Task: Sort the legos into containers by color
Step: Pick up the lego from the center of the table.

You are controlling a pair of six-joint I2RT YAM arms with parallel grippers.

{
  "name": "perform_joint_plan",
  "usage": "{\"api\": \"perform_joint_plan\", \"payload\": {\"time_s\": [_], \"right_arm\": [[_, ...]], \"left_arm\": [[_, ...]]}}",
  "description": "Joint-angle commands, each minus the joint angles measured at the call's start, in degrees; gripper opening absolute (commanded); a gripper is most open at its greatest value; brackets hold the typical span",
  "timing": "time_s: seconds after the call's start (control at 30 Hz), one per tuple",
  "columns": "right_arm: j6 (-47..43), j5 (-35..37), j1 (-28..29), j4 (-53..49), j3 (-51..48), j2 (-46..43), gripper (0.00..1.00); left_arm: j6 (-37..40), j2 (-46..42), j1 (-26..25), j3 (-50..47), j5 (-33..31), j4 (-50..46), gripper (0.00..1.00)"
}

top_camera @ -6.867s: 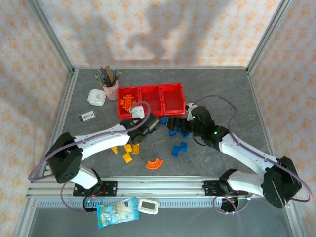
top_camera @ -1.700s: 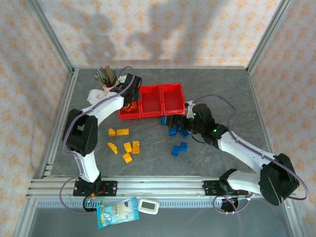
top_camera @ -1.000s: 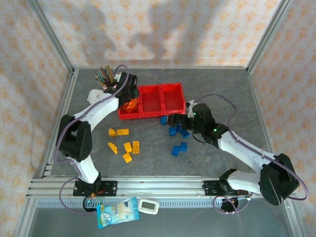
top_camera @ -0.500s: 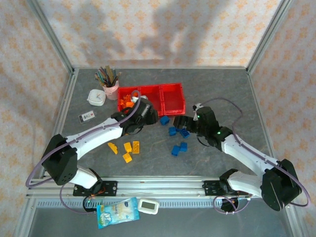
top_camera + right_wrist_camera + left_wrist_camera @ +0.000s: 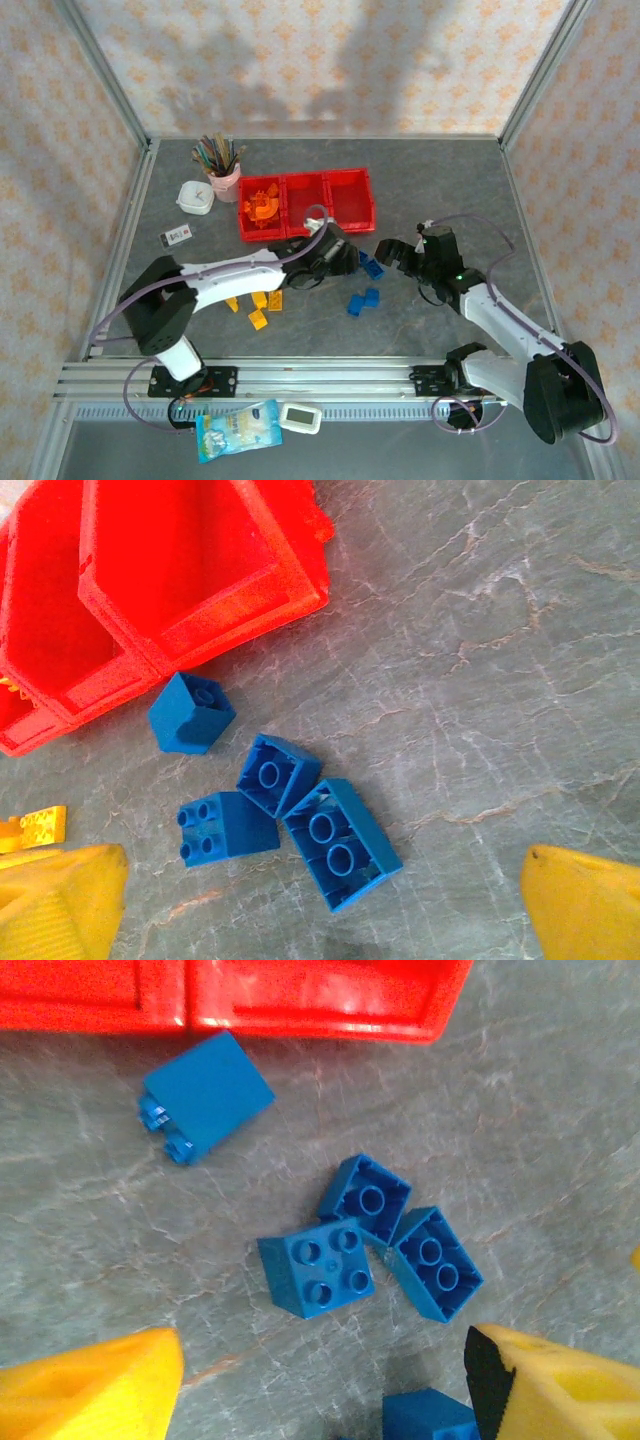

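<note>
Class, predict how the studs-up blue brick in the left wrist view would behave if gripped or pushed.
The blue brick looks like rigid moulded plastic, so it probably stays stiff when squeezed. Its smooth sides might slip. Resting flat on the table, it would likely slide rather than roll, perhaps nudging the upturned brick beside it.

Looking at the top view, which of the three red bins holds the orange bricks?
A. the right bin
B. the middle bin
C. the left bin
C: the orange bricks are piled in the left bin, while the middle bin and the right bin show bare red floors.
</note>
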Motion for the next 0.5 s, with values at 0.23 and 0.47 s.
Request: {"api": "perform_joint_plan", "payload": {"time_s": [0.23, 0.47], "right_arm": [[-1.01, -2.53, -2.3, 2.41, -1.76, -0.94, 1.0], [-1.54, -3.31, -2.56, 2.83, -2.26, -0.57, 1.0]], "left_arm": [[1.41, 11.96, -0.8, 10.55, -1.43, -2.64, 0.81], [1.32, 17.69, -0.84, 13.69, -6.72, -5.4, 0.78]]}}
